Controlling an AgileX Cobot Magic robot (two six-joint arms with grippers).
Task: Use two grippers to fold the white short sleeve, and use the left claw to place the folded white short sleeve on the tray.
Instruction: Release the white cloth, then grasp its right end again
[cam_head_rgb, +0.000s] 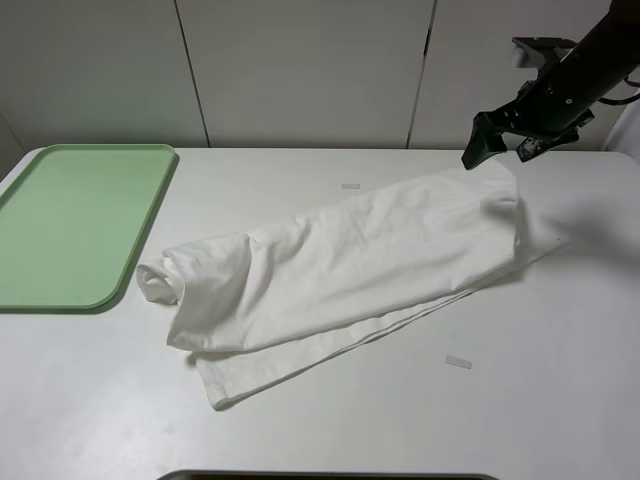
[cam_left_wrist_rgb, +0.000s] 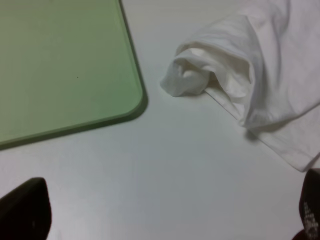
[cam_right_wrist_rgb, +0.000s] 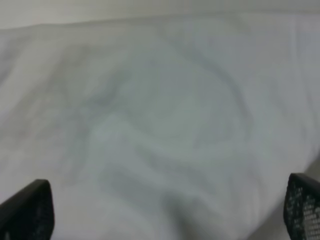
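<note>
Hovering over white short sleeve (cam_head_rgb: 340, 270) — right pincer (cam_head_rgb: 497, 152) spread; left pincer (cam_left_wrist_rgb: 165, 215) spread too, near tray (cam_left_wrist_rgb: 141, 97).

Soft, even light keeps the high view bright and sharp. The white short sleeve (cam_head_rgb: 350, 270) casts only a faint shadow on the table (cam_head_rgb: 560, 420). The right wrist view is heavily blurred, the left wrist view slightly soft.

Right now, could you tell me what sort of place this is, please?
Probably a robot test bench: a white table, plain wall panels, and the right gripper above the white short sleeve.
</note>
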